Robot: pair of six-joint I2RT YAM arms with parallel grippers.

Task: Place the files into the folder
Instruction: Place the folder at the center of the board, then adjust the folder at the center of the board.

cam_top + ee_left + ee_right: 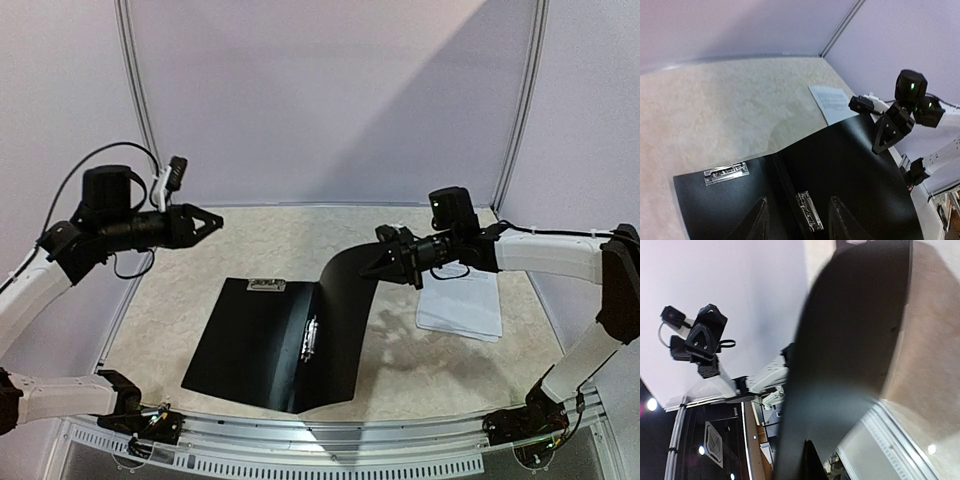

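While right gripper (374, 267) pinches the raised cover of the folder (250, 340) | files (462, 305) lie just right of folder, nearer that arm | left gripper (214, 221) spread, empty, left of folder

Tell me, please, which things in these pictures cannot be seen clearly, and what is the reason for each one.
- Files: top view, the right arm covers their far edge; print too small to read, sheets cannot be counted.
- Right jaws' grip on the folder: right wrist view, the raised cover, close and blurred, covers the middle of the frame.
- Left jaws: left wrist view, cut off by the bottom edge.
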